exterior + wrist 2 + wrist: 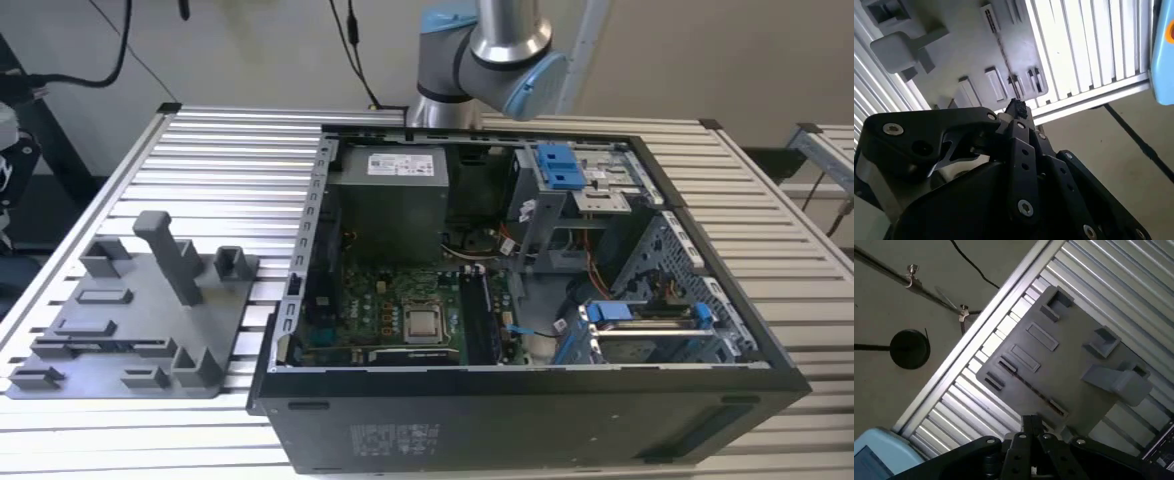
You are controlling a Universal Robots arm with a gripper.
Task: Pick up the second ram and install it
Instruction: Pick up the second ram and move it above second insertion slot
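**Hovering over the grey fixture plate (pixel 1074 390), end effector (pixel 1031 422) looking clenched and empty**

Probably the second ram (pixel 1029 387): thin dark strip edge-up in the plate's slot, just ahead of the tip, long axis pointing away from it. Lower left in the exterior view, by the worktop (pixel 200 180) edge. Upright post (pixel 1119 380) beside the slot, PC case (pixel 534 410) close by.
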